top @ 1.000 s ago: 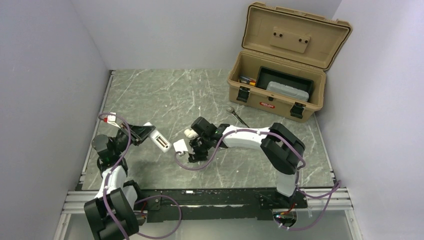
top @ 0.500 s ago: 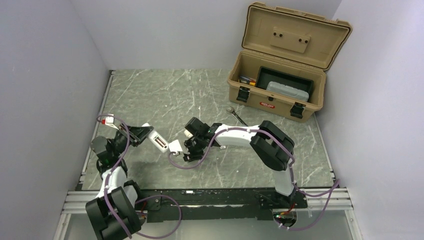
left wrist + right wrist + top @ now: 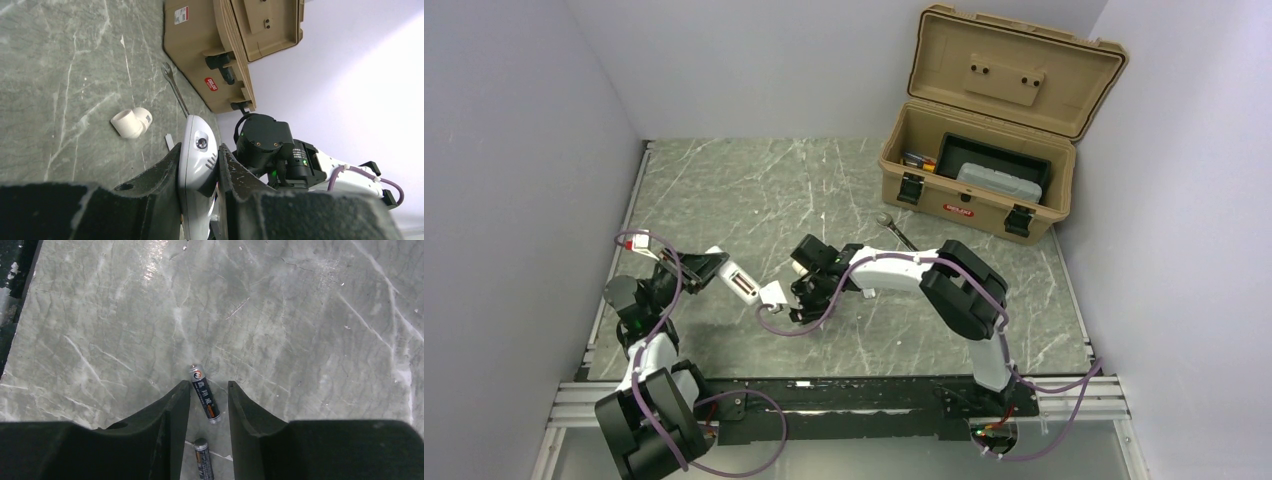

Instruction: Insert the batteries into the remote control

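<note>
Two batteries (image 3: 204, 392) lie on table (image 3: 300, 315), one between narrowly parted fingers of right end effector (image 3: 208, 386), unclamped. Right arm has slid left over past second, lining up on it; contact possibly not yet made. Left end effector (image 3: 199, 149) clamps remote control (image 3: 196, 130) edgewise, lifted off table. Pick looks imminent.

The right claw's (image 3: 209, 386) gap is occupied by one battery (image 3: 205, 399), a second battery (image 3: 202, 460) lying deeper in. Bare table (image 3: 300, 315) is left ahead; leftward passage is barred by the remote control (image 3: 744, 286) clamped in the left claw (image 3: 717, 264).
</note>
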